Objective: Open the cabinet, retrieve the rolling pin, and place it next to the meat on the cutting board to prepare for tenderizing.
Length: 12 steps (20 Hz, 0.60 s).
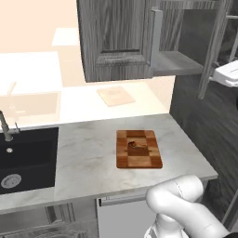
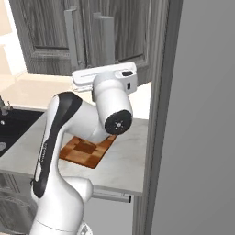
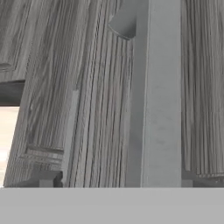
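The gripper (image 2: 104, 73) was raised to the wall cabinet (image 1: 118, 42). Its fingers pointed away from the base cameras behind the white hand, so I could not tell whether they were spread or pressed together. Nothing could be seen carried in it.

Dead ahead and very near stood a vertical silver bar handle (image 3: 159, 100) against the dark wood-grain door. A second handle (image 3: 70, 131) lay further off to one side.

The likely trouble was a snag. If the hand pulled back at an angle, a finger could hook the bar and drag the door. A door only part open could also block or clip the arm as it reached for the shelf (image 1: 179, 62). Where the rolling pin lay could not be told, so a blind reach risked knocking it.

Below and behind the hand, the meat (image 1: 136, 148) sat on the checkered cutting board (image 1: 139, 162), on a pale marble-look counter (image 1: 88, 153). Further left were a black sink (image 1: 28, 158) and its faucet (image 1: 5, 125). Beyond, a pale reflection of the cutting board (image 1: 116, 96) and counter showed in the shiny backsplash.
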### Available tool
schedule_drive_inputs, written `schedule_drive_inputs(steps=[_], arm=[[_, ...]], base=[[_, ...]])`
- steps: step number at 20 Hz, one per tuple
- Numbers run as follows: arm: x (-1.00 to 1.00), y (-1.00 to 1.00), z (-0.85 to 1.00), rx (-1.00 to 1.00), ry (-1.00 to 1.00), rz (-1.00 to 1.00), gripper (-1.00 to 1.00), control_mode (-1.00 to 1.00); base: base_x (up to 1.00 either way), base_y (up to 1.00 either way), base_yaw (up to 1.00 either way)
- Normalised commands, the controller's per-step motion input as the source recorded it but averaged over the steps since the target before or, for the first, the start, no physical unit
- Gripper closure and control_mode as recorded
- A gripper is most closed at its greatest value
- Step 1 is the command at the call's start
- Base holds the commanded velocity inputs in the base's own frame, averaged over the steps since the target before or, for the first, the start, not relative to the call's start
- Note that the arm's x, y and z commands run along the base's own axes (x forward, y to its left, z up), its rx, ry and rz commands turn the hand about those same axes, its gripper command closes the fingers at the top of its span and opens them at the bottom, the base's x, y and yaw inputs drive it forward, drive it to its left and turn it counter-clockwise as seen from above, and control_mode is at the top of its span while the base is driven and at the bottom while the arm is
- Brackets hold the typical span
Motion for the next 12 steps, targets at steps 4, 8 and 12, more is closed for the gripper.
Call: schedule_drive_inputs(steps=[4, 8, 12], arm=[[-0.14, 0.05, 0.0, -0.03, -0.02, -0.01, -1.0, -1.0], [0.06, 0.25, 0.0, -0.08, -0.02, -0.09, -1.0, -1.0], [0.35, 0.31, -0.03, -0.13, -0.03, -0.18, -1.0, -1.0]], base=[[0.0, 0.0, 0.0], [0.0, 0.0, 0.0], [0.0, 0.0, 0.0]])
